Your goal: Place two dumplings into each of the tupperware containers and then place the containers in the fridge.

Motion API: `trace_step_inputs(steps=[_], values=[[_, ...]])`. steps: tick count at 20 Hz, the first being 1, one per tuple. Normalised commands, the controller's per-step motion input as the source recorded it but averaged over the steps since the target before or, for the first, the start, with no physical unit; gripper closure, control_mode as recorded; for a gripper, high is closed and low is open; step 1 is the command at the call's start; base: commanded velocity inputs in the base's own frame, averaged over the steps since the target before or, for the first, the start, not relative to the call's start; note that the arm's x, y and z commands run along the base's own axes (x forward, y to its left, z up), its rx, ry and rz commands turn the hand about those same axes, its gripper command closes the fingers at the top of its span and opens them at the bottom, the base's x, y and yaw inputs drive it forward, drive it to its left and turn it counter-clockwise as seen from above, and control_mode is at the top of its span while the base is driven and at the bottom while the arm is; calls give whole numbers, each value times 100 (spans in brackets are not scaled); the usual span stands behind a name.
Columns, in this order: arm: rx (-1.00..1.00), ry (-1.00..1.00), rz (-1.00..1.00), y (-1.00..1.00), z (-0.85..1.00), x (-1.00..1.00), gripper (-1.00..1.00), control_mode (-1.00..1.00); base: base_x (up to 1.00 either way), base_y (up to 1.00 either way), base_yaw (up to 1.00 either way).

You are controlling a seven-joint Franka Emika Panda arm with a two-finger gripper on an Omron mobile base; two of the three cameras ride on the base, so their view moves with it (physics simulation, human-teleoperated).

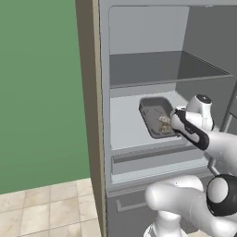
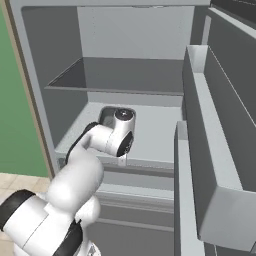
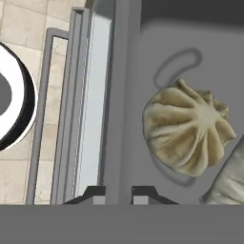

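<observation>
The claw point(image 3: 118, 193) is pinched shut on the near rim of the dark grey tupperware container point(image 1: 152, 113), a grip that lets the tub be carried level. Just beyond its fingertips lie two dumplings point(image 3: 188, 126) inside. The tub is held above the fridge point(image 1: 139, 41) shelf point(image 1: 122, 122), not yet set down.

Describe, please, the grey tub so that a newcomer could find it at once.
Look into the open fridge, at the pale shelf below the dark upper one. The grey tub is held just above it, a shallow rectangular tray with cut corners. It holds tan pleated dumplings, and the gripper is shut on its rim.
</observation>
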Motion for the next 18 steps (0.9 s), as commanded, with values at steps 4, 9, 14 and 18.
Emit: trace_step_inputs(steps=[4,9,14,18], values=[[0,0,0,0,-27,51,100,-100,0,0,0],[0,0,0,0,-1,29,100,-100,0,0,0],[0,0,0,0,-8,35,100,-100,0,0,0],[0,0,0,0,-4,23,100,-100,0,0,0]])
